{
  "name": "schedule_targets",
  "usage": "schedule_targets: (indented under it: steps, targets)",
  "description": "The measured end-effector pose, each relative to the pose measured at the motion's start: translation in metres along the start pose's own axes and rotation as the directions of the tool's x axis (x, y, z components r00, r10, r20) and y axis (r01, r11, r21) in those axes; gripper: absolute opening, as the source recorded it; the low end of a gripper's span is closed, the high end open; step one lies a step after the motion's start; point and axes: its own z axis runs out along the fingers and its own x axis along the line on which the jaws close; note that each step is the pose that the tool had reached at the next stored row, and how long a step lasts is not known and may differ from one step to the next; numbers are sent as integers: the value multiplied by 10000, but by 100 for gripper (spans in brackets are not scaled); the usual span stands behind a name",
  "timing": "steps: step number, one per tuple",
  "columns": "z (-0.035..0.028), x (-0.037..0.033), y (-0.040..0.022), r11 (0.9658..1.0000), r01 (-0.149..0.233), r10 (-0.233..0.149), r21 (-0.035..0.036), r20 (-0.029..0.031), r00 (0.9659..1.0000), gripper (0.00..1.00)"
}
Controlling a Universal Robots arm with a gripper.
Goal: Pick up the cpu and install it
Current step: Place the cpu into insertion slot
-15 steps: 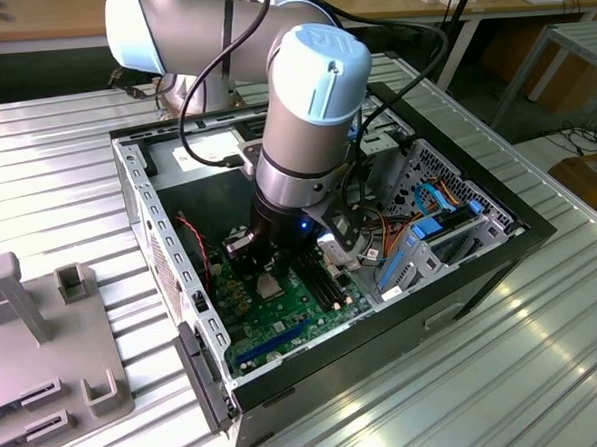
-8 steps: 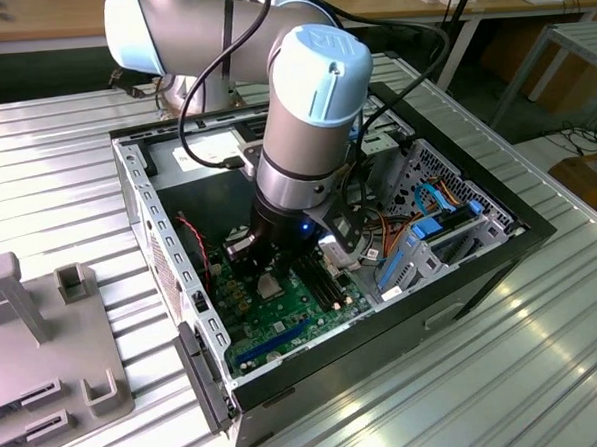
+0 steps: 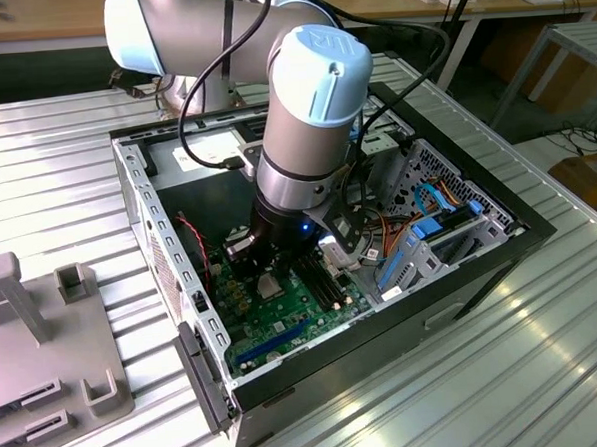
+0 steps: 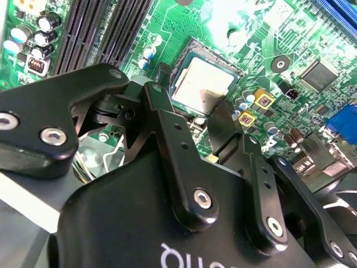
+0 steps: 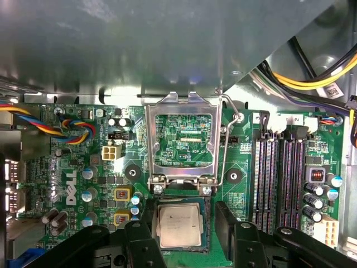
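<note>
My claw [image 5: 181, 215] is open. Its two black fingers [image 5: 144, 220] stand on either side of the chip [image 5: 178, 224], with small gaps. The chip lies flat in its socket [image 4: 207, 54] on the green board [image 5: 245, 167]. Just beside it a metal lid [image 5: 149, 139] stands up. Long black slots [image 5: 279, 178] and bright wires [image 5: 72, 125] are near. White letters [image 5: 71, 190] are printed on the board. In the exterior view's middle, my arm [image 3: 303, 113] reaches into the computer box [image 3: 137, 192]. A grey holder [image 3: 44, 337] sits at the exterior view's left.
</note>
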Motion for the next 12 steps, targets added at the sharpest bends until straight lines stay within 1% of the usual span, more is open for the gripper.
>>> schedule_targets:
  steps: [5,7,9,12]
  targets:
    - [-12,3,0,10000,49,-49,0,1,10000,55]
    - [-15,4,-10,9999,109,-109,5,-1,9999,55]
    - [-14,12,-40,9998,177,-177,6,3,9998,55]
    - [-14,13,-47,9998,210,-210,8,3,9998,55]
